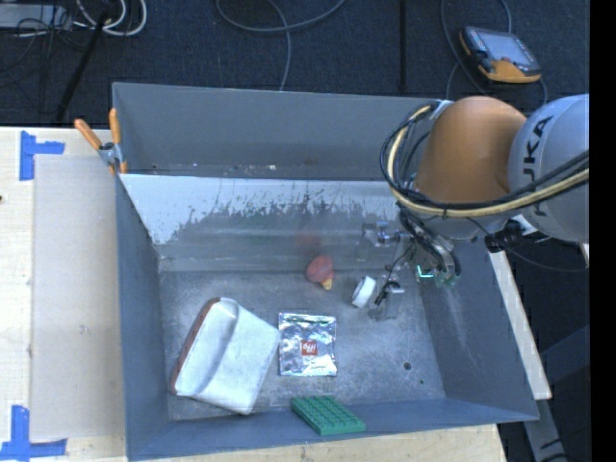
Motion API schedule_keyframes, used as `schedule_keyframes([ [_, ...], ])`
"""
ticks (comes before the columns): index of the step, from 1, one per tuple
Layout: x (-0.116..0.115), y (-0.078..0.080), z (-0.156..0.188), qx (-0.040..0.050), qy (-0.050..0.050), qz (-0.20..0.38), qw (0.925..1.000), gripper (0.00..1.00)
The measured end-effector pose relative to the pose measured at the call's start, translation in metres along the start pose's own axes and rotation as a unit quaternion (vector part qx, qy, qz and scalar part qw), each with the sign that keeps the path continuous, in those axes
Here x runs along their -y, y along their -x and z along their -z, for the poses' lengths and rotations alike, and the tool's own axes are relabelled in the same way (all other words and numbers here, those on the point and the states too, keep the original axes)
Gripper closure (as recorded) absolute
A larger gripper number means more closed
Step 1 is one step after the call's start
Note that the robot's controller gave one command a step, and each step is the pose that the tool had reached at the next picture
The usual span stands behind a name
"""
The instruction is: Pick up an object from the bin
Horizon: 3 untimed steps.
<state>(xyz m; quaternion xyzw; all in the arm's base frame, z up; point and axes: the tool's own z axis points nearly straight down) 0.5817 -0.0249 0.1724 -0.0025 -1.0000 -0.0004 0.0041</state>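
My gripper (382, 296) hangs low over the bin floor right of centre, under the arm's orange cover. A small white cylinder-like piece (363, 292) lies right at its fingertips, touching or nearly touching them; whether the fingers are round it I cannot tell. A small pink and yellow lump (320, 271) sits on the floor a little to the left of the gripper. A crinkled silver foil packet with a red mark (307, 345) lies below and left of the gripper.
A folded white cloth over a brown pad (225, 355) lies at the front left. A green ridged block (327, 416) rests against the front wall. The arm comes in from the right, with cables looped round its wrist.
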Motion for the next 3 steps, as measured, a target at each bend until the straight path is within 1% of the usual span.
schedule_keyframes([
  [1, 0.023, 0.023, -0.106, 0.0013, 0.0, 0.138, 0.9904, 0.0],
  [2, 0.023, 0.025, -0.103, 0.0038, -0.001, 0.138, 0.9905, 1.0],
  [3, 0.001, -0.01, 0.053, 0.0086, -0.001, 0.112, 0.9937, 1.0],
])
